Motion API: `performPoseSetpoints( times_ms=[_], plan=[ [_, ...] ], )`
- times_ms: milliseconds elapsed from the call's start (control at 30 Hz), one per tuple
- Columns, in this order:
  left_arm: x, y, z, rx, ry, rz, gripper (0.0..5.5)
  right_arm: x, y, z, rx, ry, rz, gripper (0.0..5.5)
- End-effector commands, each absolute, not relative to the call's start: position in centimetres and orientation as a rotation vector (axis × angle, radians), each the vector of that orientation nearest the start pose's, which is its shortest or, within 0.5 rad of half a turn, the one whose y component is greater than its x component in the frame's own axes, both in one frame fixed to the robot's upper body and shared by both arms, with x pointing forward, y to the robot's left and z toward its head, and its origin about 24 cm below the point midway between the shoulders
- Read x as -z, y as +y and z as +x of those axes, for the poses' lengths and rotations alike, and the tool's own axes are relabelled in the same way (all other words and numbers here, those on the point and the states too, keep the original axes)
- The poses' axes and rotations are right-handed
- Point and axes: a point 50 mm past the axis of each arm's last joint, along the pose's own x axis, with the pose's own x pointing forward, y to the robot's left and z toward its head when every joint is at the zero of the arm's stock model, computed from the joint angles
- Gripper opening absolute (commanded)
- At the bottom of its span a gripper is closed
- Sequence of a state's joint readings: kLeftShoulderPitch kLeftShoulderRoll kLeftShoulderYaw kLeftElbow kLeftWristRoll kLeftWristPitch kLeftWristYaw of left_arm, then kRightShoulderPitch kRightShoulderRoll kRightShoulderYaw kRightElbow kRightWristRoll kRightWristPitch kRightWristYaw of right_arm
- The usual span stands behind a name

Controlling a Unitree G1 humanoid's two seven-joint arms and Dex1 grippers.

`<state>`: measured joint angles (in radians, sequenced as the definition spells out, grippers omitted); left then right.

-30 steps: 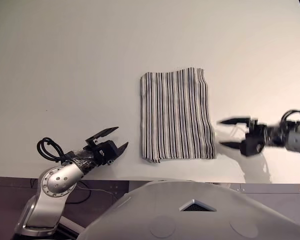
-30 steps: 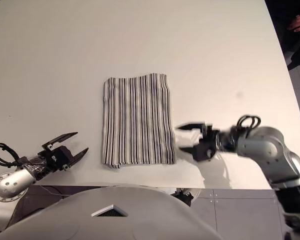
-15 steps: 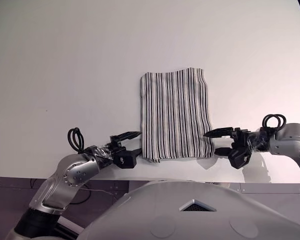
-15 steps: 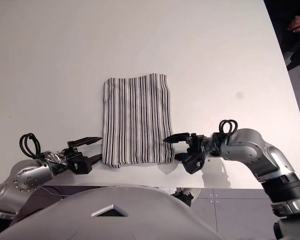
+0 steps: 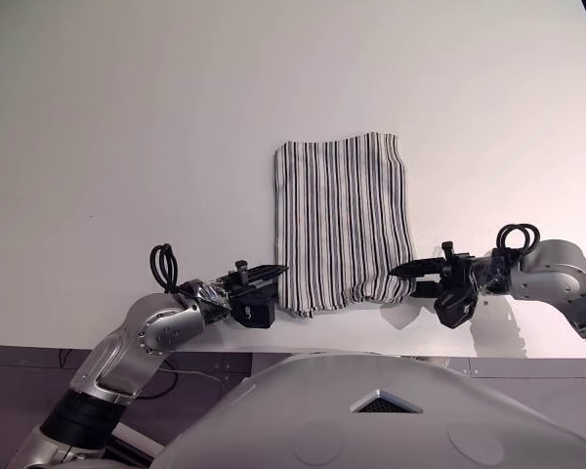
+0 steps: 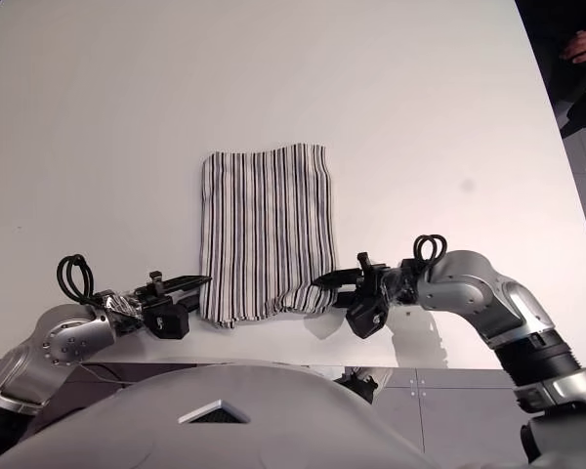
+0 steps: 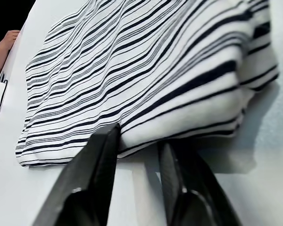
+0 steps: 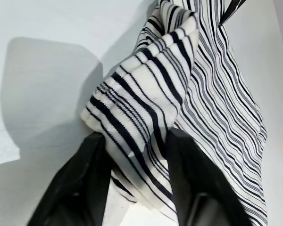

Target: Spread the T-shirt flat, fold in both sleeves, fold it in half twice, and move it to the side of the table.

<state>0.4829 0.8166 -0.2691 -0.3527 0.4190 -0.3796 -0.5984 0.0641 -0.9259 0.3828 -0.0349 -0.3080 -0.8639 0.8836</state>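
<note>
A striped T-shirt (image 5: 342, 220), folded into a small rectangle, lies near the front edge of the white table (image 5: 127, 117). My left gripper (image 5: 273, 277) is at its near left corner. In the left wrist view the layered hem (image 7: 188, 108) runs in between the two fingers (image 7: 96, 165). My right gripper (image 5: 398, 274) is at the near right corner. Its fingers (image 8: 75, 183) are shut on a bunched fold of the striped cloth (image 8: 146, 94), which stands slightly raised off the table.
The table's front edge (image 5: 98, 344) runs just on the near side of both grippers. Bare white tabletop stretches wide to the left, right and far side of the shirt.
Both grippers have moved inward from well outside the shirt to its near corners and narrowed from wide open. The near right corner has bunched up.
</note>
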Motion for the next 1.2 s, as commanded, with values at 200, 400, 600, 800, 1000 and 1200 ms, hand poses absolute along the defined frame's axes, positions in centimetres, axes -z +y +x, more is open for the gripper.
performPoseSetpoints(
  times_ms=[200, 400, 600, 800, 1000, 1200],
  plan=[
    [-2.0, 18.3, 10.4, 1.281, 0.192, 1.044, 0.10, -4.9, -18.4, 16.0, -1.655, -0.099, -1.145, 0.21],
    [-3.6, 17.6, 7.9, 1.320, 0.305, 0.769, 0.10, -7.0, -19.5, 14.0, -1.738, 0.094, -0.883, 0.10],
    [-7.8, 17.3, 12.5, 1.010, 0.321, 0.273, 0.10, -9.9, -19.8, 19.1, -1.464, 0.220, -0.603, 0.10],
    [-7.3, 17.0, 18.7, 0.896, 0.356, 0.143, 0.10, -8.8, -18.9, 25.7, -1.149, 0.251, -0.619, 0.10],
    [-5.8, 17.5, 22.4, 0.867, 0.359, 0.236, 0.31, -7.3, -17.1, 27.3, -1.099, 0.241, -0.685, 0.46],
    [-4.3, 18.5, 23.7, 0.699, 0.342, 0.293, 1.13, -8.1, -16.4, 28.9, -0.960, 0.163, -0.696, 1.41]
  ],
)
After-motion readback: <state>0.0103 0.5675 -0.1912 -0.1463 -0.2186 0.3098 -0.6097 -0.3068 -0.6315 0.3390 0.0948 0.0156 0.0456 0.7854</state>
